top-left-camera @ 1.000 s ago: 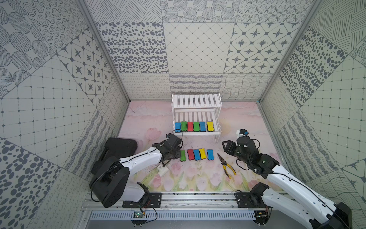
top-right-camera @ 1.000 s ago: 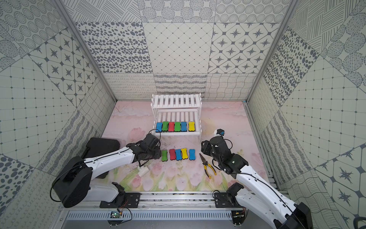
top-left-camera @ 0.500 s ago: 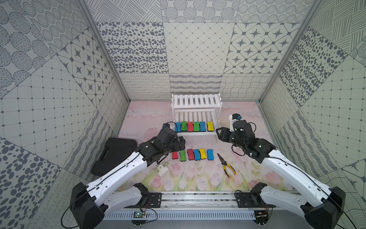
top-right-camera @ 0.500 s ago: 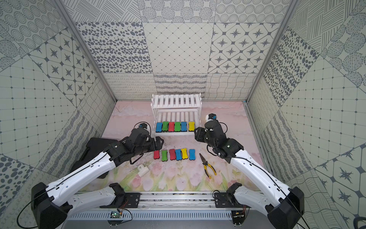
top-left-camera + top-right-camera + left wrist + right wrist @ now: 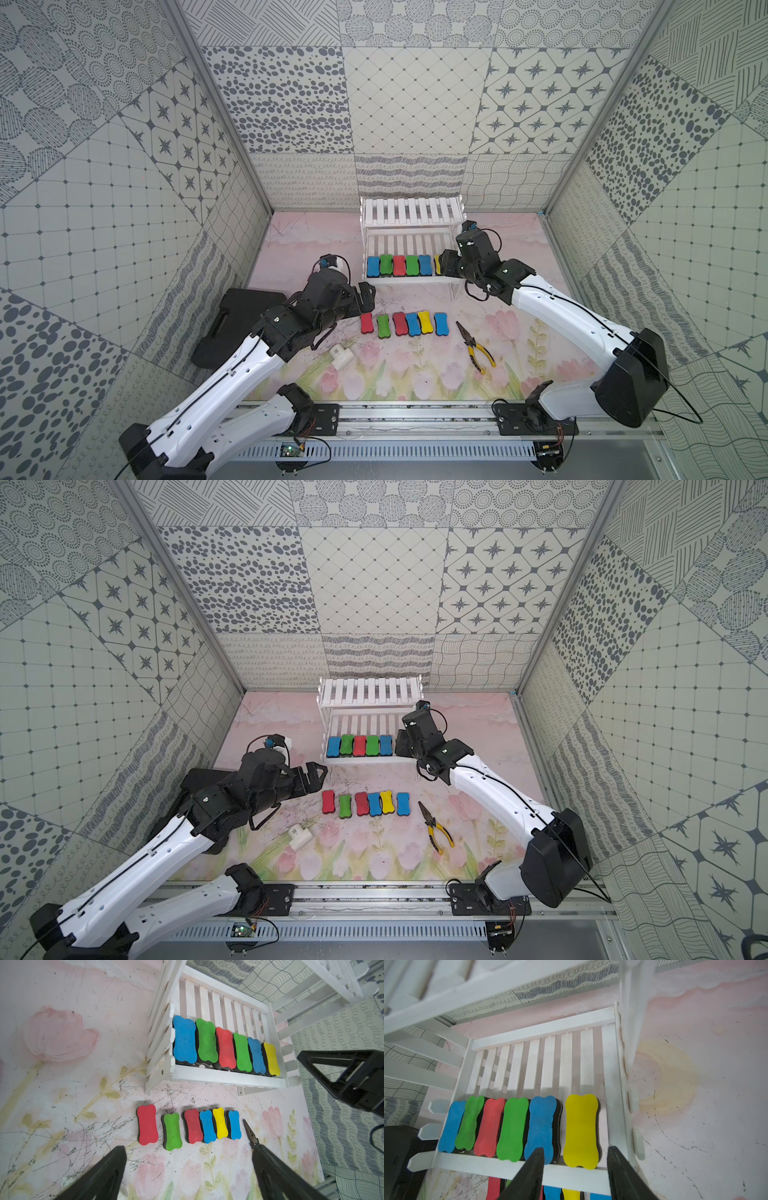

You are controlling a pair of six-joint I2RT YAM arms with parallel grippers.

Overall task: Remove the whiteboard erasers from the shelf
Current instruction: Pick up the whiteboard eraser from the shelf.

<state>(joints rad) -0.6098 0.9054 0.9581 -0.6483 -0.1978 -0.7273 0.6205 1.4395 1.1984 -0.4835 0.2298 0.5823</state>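
The left pincer (image 5: pixel 189 1147) stands wide apart and empty, hanging in front of the shelf (image 5: pixel 411 211); a second ago the row on the counter (image 5: pixel 291 249) before the shelf held five erasers, and now a red eraser (image 5: pixel 366 323) lies loose before the shelf's left end, making six. Six more sit along the front of the shelf's lower tier; the right pincer (image 5: pixel 576 1148) has come up to the shelf's right end, jaws part open, gripping nothing, one either side of the yellow eraser (image 5: pixel 581 1126) there; half the job looks done, and that yellow one seems next.
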